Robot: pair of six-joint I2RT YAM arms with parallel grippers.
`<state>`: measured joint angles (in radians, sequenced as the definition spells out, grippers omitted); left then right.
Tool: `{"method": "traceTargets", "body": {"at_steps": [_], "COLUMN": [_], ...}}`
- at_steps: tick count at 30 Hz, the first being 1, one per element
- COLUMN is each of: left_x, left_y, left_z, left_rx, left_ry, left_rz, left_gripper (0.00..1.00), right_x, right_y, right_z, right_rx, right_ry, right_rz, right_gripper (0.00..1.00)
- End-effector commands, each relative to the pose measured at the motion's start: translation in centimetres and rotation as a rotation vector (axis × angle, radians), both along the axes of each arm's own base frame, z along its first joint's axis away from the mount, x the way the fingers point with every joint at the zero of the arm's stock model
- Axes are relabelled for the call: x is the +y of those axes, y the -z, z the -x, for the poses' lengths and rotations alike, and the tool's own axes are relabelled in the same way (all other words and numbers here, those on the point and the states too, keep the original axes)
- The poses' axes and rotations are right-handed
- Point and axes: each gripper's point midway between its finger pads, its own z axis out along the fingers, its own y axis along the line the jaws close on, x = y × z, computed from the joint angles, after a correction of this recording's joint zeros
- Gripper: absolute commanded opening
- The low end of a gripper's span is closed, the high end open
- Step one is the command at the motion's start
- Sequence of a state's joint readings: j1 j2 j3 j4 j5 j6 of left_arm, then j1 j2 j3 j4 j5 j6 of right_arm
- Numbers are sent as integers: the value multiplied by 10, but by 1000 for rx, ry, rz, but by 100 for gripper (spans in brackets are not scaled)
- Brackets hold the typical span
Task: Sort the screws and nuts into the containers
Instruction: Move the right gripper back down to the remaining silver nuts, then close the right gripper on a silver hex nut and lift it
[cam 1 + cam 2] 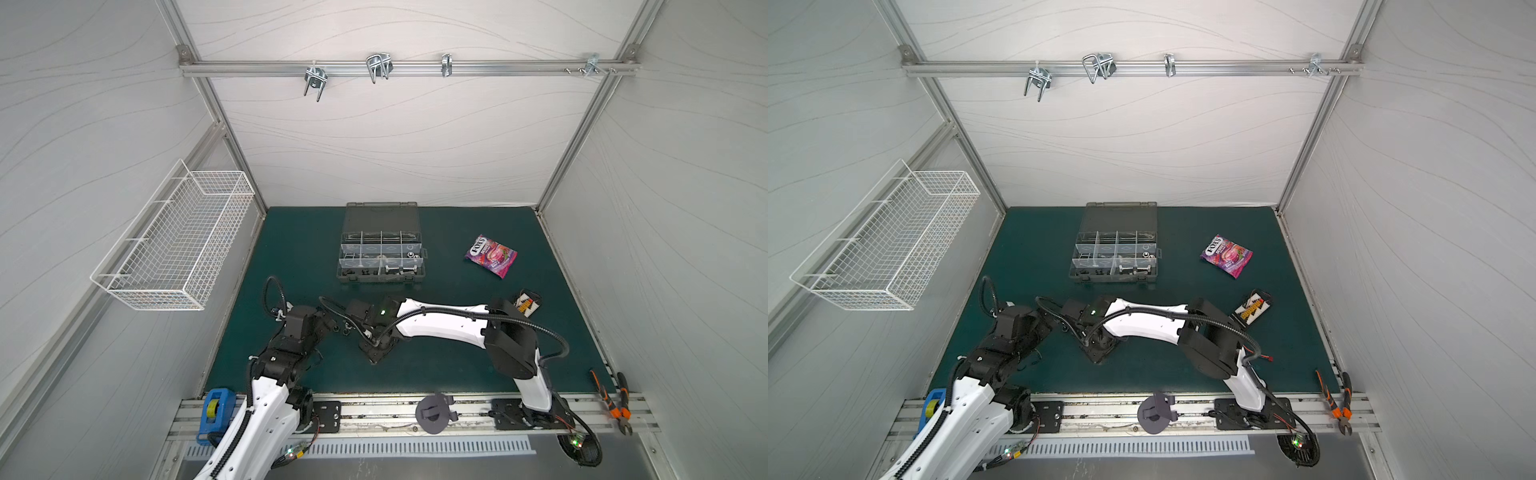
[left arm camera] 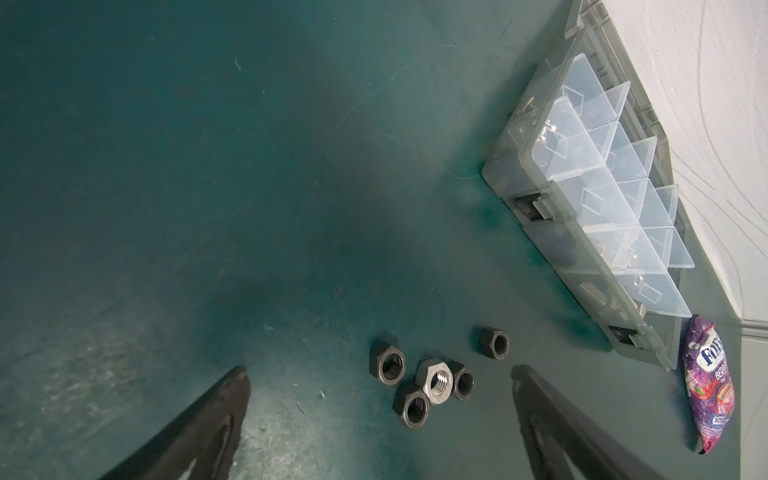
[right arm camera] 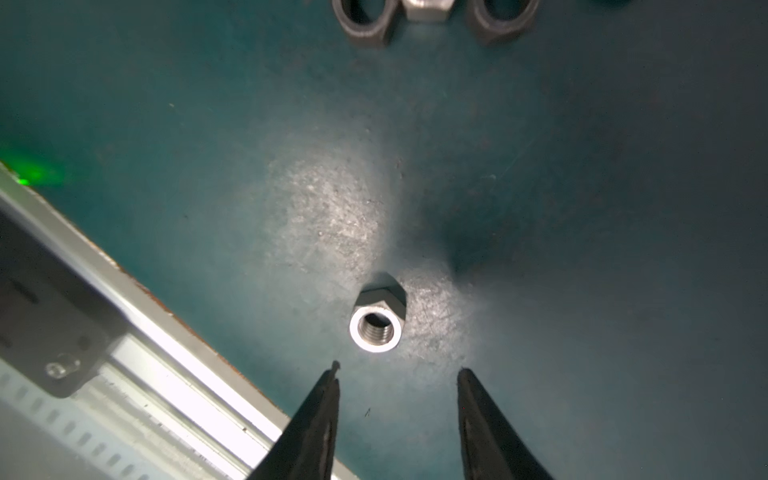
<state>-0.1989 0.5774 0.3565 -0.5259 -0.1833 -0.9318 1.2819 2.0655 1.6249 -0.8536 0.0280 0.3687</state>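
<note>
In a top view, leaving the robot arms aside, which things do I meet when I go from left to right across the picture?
Left to right: white wire basket → grey organizer case → purple candy bag → orange-handled pliers.

Both top views look steeply down from high above the near side of the organizer case [image 1: 381, 216], facing the back wall. They stand far enough off to hold the whole mat [image 1: 299, 257] and both arms, and they show nearly the same scene, shifted slightly sideways. The left wrist camera sits low over the mat on the case's near side. It looks past the left gripper [image 2: 380, 370] toward the case's latched front, with a cluster of nuts [image 2: 432, 382] close before it. The right wrist camera hangs even closer to the mat, also on the case's near side, aimed almost straight down past the right gripper [image 3: 399, 368] at a lone silver nut [image 3: 376, 328]. Both wrist views share the nut cluster
</note>
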Motion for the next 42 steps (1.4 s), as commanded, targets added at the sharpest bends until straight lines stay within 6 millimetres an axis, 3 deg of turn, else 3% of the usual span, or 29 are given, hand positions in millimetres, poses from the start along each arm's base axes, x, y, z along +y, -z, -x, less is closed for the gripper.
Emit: {"method": "traceTargets", "body": {"at_steps": [1,20,42], "left_x": [4,2,2], "left_y": [1,6,9], "left_z": [1,0,0], "left_rx": [-4,4,10], "left_ry": [-30,-26,-22], "left_rz": [0,10,9], "left_gripper": [99,99,99], "right_x": [5,4,-3], "right_y": [7,41,51], "right_z": [12,11,8], "right_rx": [34,19,20], "right_ry": [-29,-53,-31], "right_rz": [12,99,136], "right_gripper": [48,45,20]}}
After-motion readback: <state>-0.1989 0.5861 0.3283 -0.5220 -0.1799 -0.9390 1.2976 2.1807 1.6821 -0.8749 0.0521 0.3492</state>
